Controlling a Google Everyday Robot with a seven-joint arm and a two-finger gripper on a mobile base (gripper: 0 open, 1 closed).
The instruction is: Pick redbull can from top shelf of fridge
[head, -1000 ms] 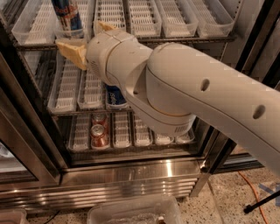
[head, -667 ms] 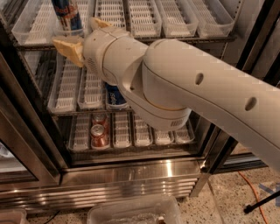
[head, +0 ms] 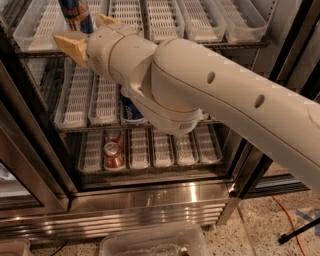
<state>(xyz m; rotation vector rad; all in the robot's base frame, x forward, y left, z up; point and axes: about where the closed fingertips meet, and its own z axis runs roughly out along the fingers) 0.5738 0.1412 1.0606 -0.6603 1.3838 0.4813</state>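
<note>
Redbull can [head: 76, 12] is standing upright on the top shelf [head: 166, 21] of the fridge [head: 150, 200], in one of the white slotted lane trays near the rack's left end. Its upper part is running out of the camera view. The gripper [head: 79, 29] is hanging right in front of the can's lower part, released, with its two tan fingers [head: 70, 44] spreading wide. One finger is sitting just below and left of the can and the other just right of it, so the can's base is showing between them. Whether either finger is touching the can cannot be told. The cream-coloured arm [head: 225, 95] is reaching in from the lower right of the can and is covering much of the middle rack.

Below and right of the redbull can, a shorter blue-and-white can [head: 131, 111] is peeking out from under the arm. Well below the redbull can, two short red cans [head: 112, 152] are standing one behind the other in a single lane of the lowest rack. Further below, beyond the fridge's ribbed steel base, a clear plastic bin [head: 150, 242] is resting on the speckled floor. Far to the lower right of the can, an orange cable [head: 287, 215] is trailing across that floor.
</note>
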